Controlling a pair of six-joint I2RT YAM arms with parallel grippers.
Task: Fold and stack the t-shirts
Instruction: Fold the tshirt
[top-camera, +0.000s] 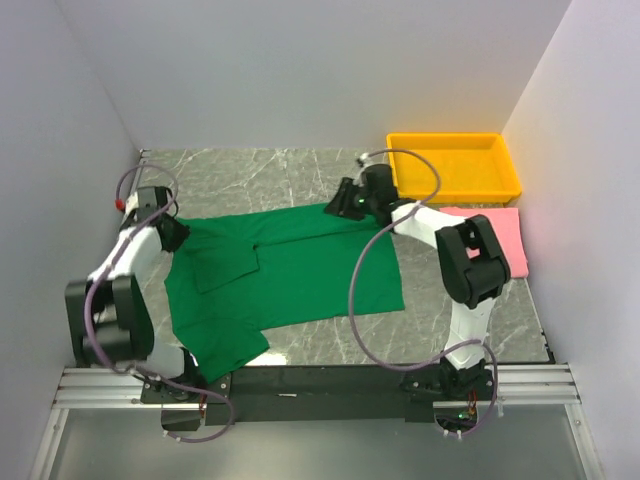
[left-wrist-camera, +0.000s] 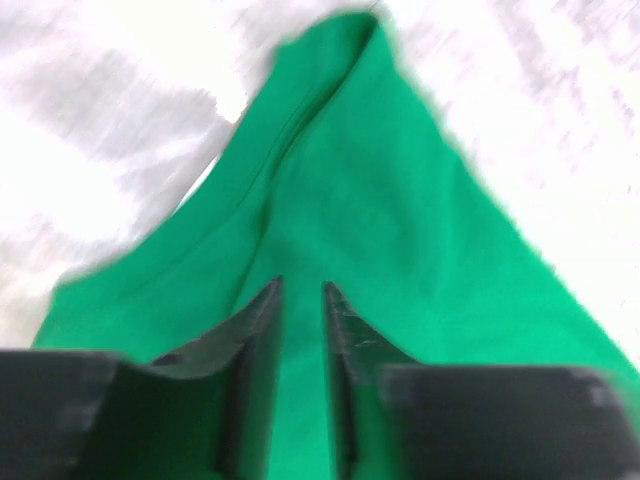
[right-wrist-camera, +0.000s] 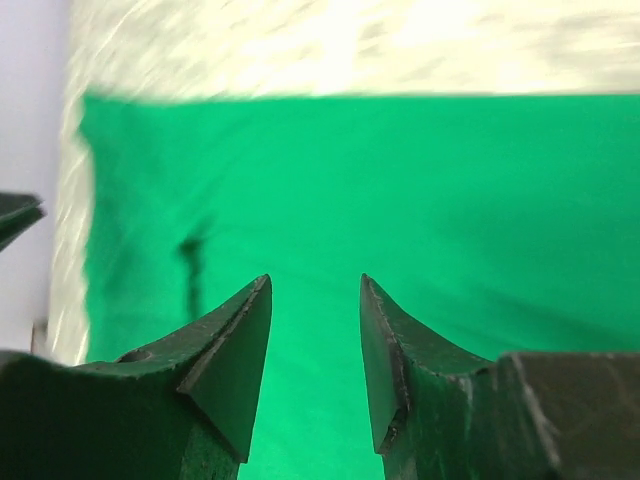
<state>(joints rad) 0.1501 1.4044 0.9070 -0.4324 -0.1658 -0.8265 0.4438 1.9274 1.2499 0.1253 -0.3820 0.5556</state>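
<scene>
The green t-shirt (top-camera: 290, 270) lies only partly folded mid tabletop (top-camera: 260, 180); the pink t-shirt (top-camera: 515, 235) sits folded by the right edge. Left jaws narrowly parted, right jaws wider, both empty; stacking not yet done.

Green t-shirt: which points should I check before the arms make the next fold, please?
1. Left gripper free of cloth: ok, jaws parted, nothing between.
2. Right gripper free of cloth: ok, jaws open, empty.
3. Green t-shirt fully folded: not ok, it lies spread wide.
4. Pink t-shirt folded flat: ok, though the right arm hides part.
5. Stack made: not ok, the two lie apart.
6. Small wrinkles: cannot tell, wrist views are blurred.
</scene>
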